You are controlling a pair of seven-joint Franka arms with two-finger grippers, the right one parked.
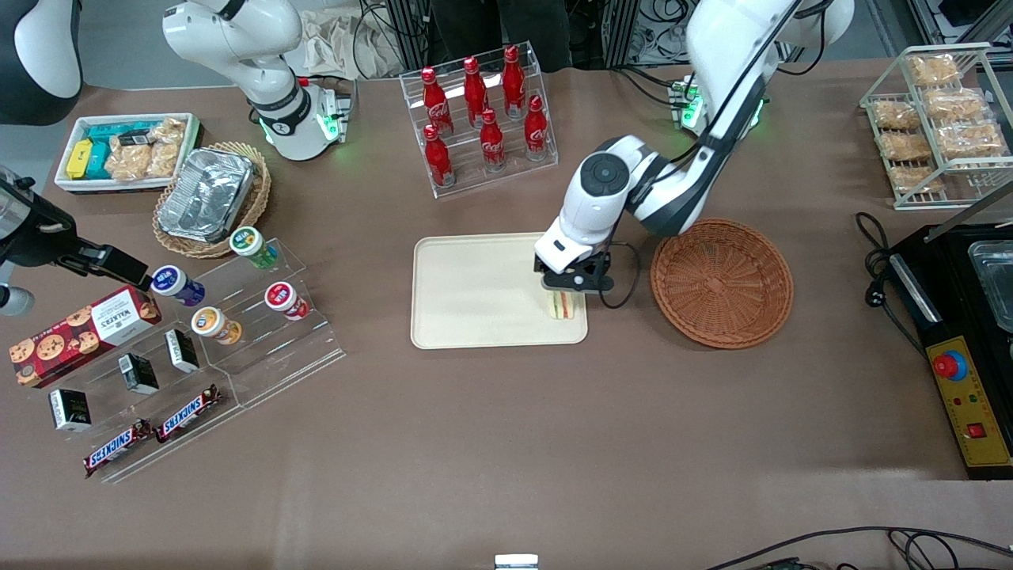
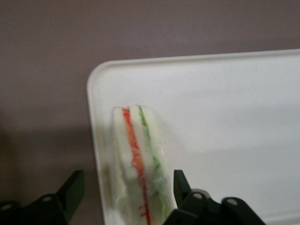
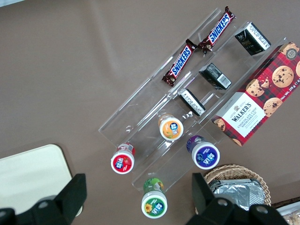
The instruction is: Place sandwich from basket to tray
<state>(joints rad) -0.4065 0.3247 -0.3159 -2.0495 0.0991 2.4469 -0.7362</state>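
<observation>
You are looking at a big brown table. At the parked arm's end sits a white bin of snacks, and near it a light tan basket with a shiny foil dish in it. Closer to the front camera is a clear step stand. A red cookie box there says WALKERS. Two candy bars say SNICKERS. Little cups with colored lids and small black boxes sit on the steps too.

In the middle, a clear rack holds red bottles with white Coca-Cola writing. Closer to the front camera than the rack lies the cream tray.

The claw is well above the tray corner nearest the brown basket. The sandwich sits on the tray in that corner, with its red and green stripes showing. In the wrist view, the fingers are spread apart, one on each side of the sandwich. You cannot tell if one finger touches the bread.

Just beside the tray is the round brown basket. Toward the working arm's end, a wire shelf holds bags of snacks, and a black box has a red button.
</observation>
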